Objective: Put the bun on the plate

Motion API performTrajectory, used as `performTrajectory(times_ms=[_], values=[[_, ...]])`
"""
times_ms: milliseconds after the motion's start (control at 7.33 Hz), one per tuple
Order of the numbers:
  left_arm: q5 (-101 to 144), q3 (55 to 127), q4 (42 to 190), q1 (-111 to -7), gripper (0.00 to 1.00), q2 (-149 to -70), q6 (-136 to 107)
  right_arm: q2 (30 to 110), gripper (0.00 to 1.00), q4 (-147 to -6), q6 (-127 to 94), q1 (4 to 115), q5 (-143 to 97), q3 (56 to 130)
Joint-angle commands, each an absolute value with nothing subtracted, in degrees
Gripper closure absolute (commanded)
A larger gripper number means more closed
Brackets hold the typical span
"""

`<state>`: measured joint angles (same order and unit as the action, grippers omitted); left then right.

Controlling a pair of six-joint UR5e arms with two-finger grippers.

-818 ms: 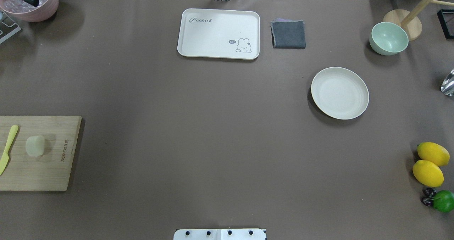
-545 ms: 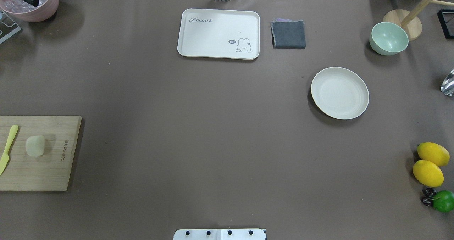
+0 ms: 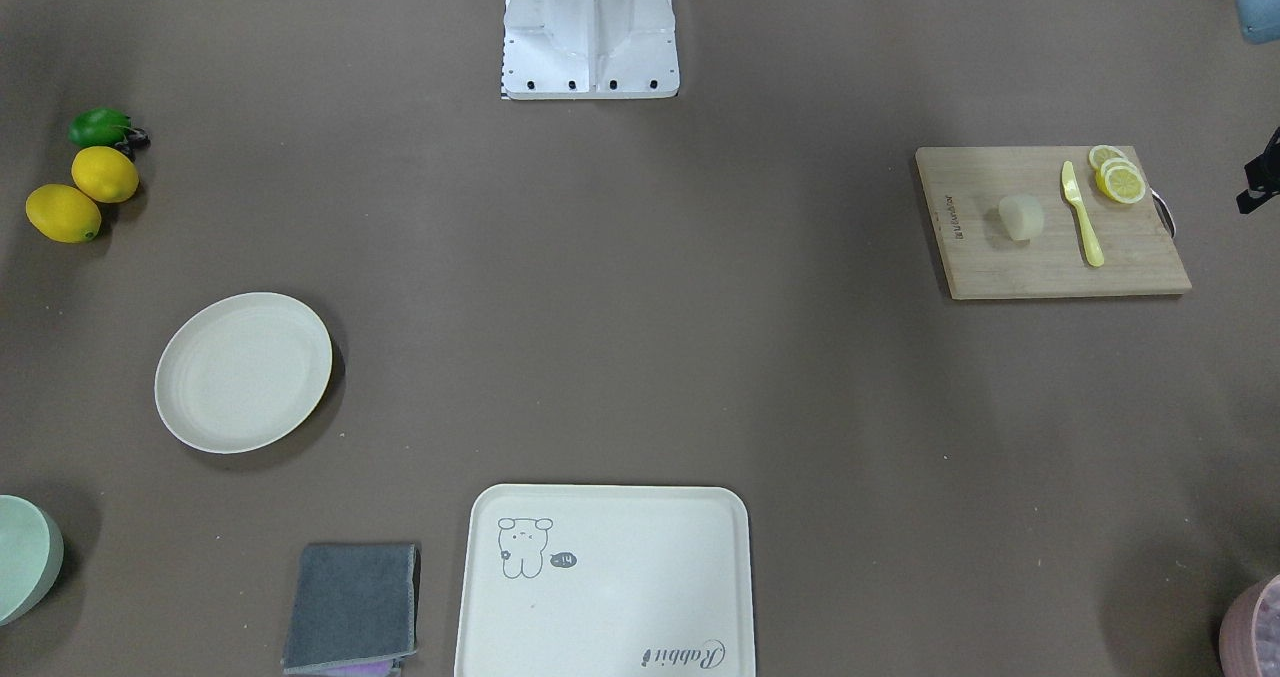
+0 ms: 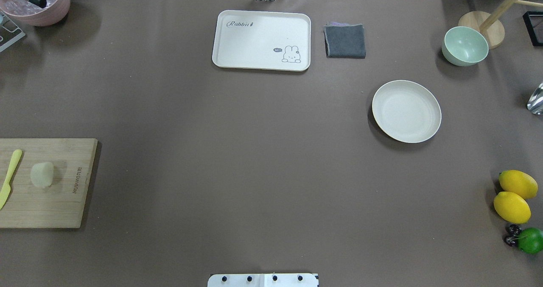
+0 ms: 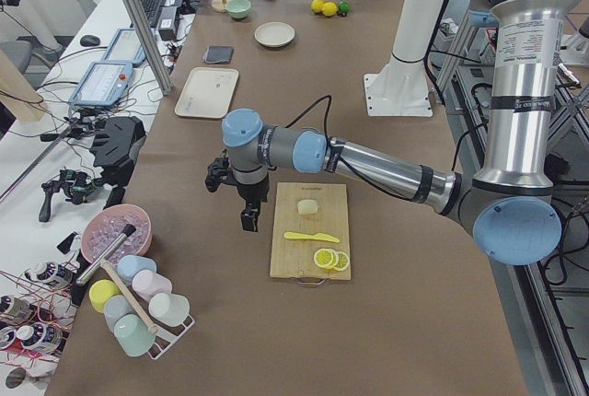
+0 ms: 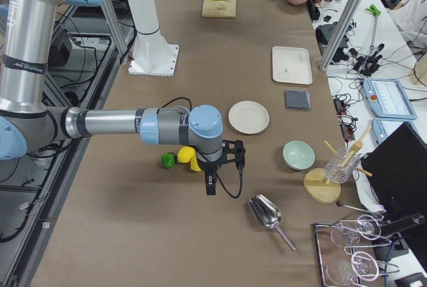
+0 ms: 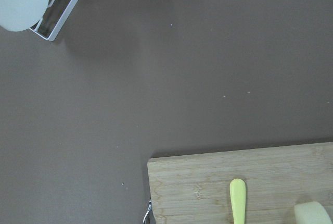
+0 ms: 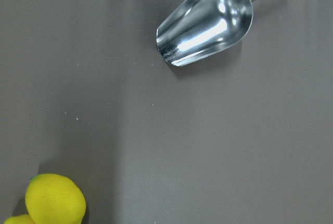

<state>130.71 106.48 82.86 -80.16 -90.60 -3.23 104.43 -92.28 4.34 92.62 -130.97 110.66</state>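
No shift: bun [image 4: 42, 174] (pale, soft-looking)

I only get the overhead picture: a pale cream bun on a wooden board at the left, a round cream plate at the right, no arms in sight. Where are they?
Observer: Outside your frame. The left gripper hangs over the brown table beside the wooden cutting board holding the pale cream bun.
Operator: And the other?
Observer: The right gripper hangs above the table between two yellow lemons and a shiny metal scoop.
Operator: Anything else on that board?
Observer: Yellow lemon slices at the end your frame cuts off, beyond the yellow plastic knife.
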Motion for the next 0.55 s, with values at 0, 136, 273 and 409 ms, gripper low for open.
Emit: performTrajectory(times_ms=[0, 136, 273, 409], values=[[130.3, 107.1, 91.0, -79.3, 0.03, -90.8, -3.5, 102.1, 0.0, -92.2, 4.0, 93.3, -131.0, 113.3], [130.3, 106.6, 98.0, -79.4, 0.03, -91.4, -3.7, 100.3, 0.0, -92.3, 3.7, 94.4, -130.9, 113.0], [129.7, 105.3, 105.6, -79.6, 0.03, -91.6, -3.5, 99.6, 0.0, -92.3, 3.8, 96.2, -131.1, 112.8], [128.7, 101.1, 109.0, -80.2, 0.03, -96.6, -5.2, 99.7, 0.0, -92.3, 3.7, 97.0, -133.9, 112.9]])
